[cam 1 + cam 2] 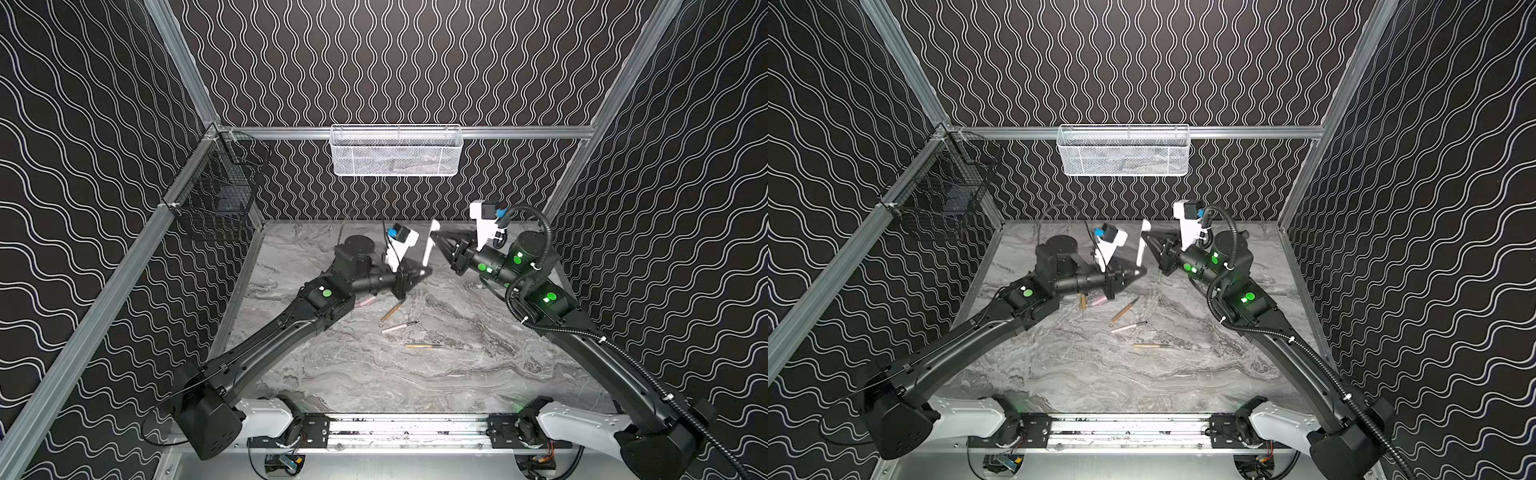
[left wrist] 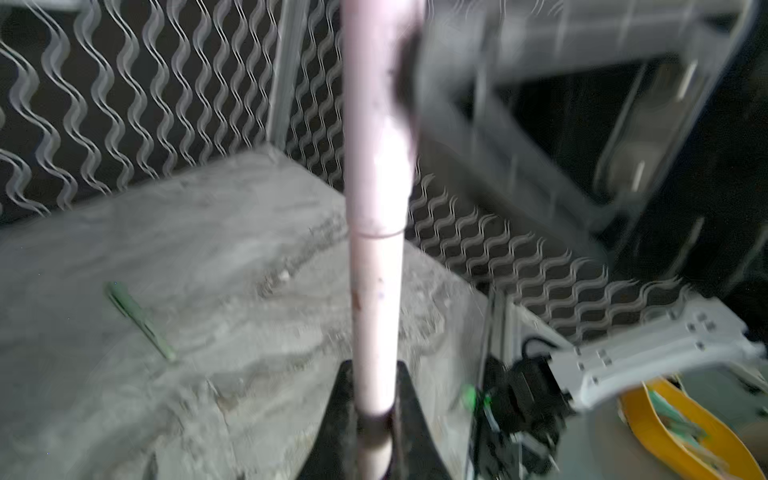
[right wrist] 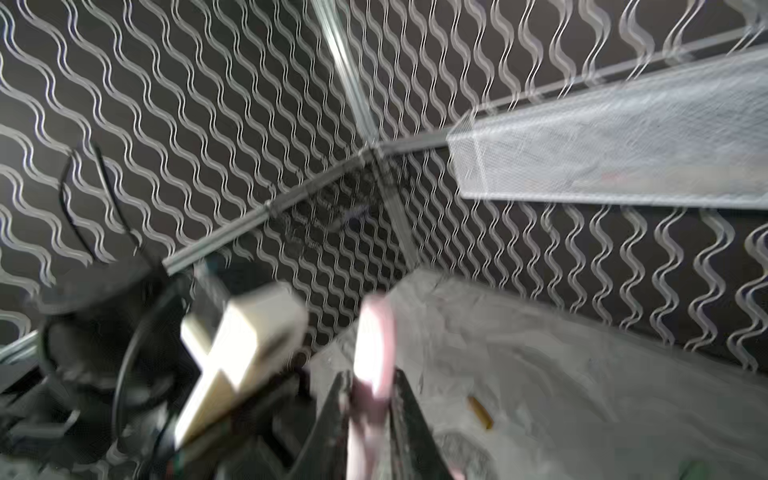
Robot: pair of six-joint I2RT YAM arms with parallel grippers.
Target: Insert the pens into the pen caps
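A pale pink pen (image 1: 429,249) (image 1: 1142,247) stands nearly upright above the back middle of the table. My left gripper (image 1: 424,272) (image 2: 374,370) is shut on its lower barrel (image 2: 376,311). A pink pen cap (image 2: 374,124) (image 3: 374,332) sits on its upper end, with a seam showing where the two meet. My right gripper (image 1: 435,236) (image 3: 370,378) is closed around that cap. Loose pens lie on the marble: a tan one (image 1: 390,311), a pink one (image 1: 399,327), another tan one (image 1: 424,345) and a green one (image 2: 139,320). A short tan cap (image 3: 480,411) lies apart.
A white mesh basket (image 1: 395,151) hangs on the back rail and a black wire basket (image 1: 216,199) on the left rail. A pink stick (image 1: 1100,300) and a tan one (image 1: 1084,300) lie partly under the left arm. Both wrist views are blurred.
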